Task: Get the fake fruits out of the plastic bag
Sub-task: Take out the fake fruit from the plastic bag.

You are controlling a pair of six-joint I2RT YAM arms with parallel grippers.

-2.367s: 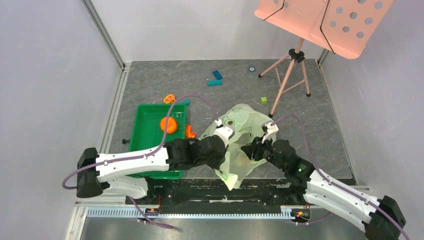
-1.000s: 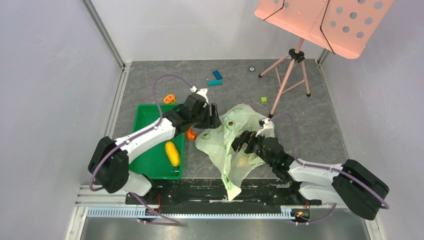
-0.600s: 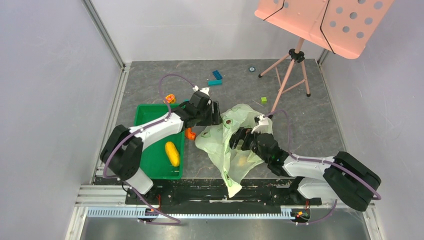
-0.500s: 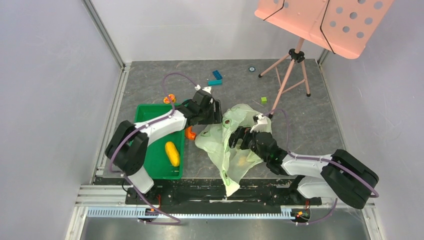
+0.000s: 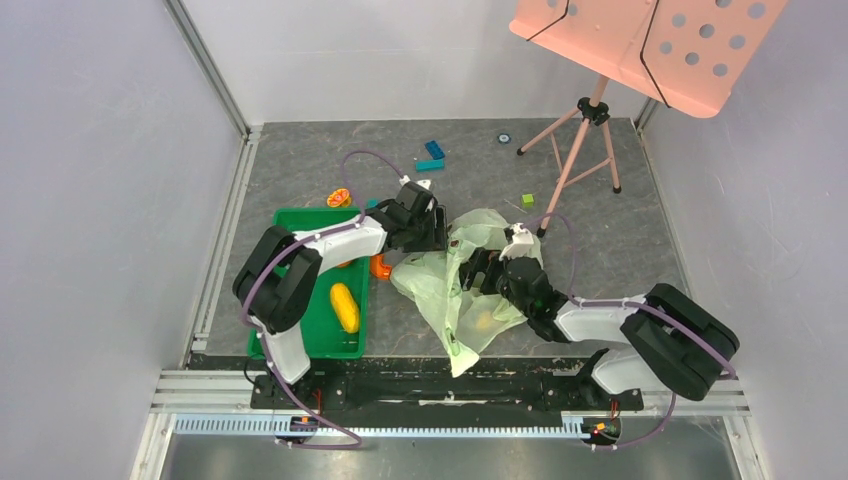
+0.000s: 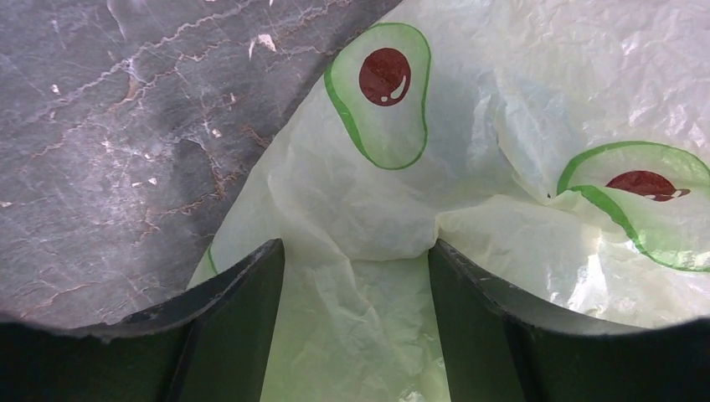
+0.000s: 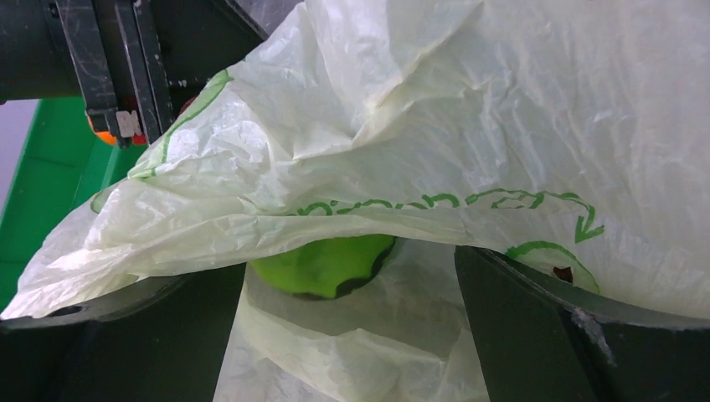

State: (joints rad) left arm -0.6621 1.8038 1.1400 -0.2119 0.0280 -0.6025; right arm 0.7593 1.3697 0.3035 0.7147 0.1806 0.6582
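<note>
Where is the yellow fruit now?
In the top view the yellow fruit lies in the green tray, toward its near end, left of the plastic bag.

No words can be read here.
The plastic bag (image 7: 502, 109) has a bent row of green letters (image 7: 435, 201) toward three o'clock, by an arrow (image 7: 589, 224), too crinkled to read.

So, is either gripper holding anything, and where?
Nothing: left gripper open astride the plastic bag; right gripper open under its film, facing a green fruit.
</note>
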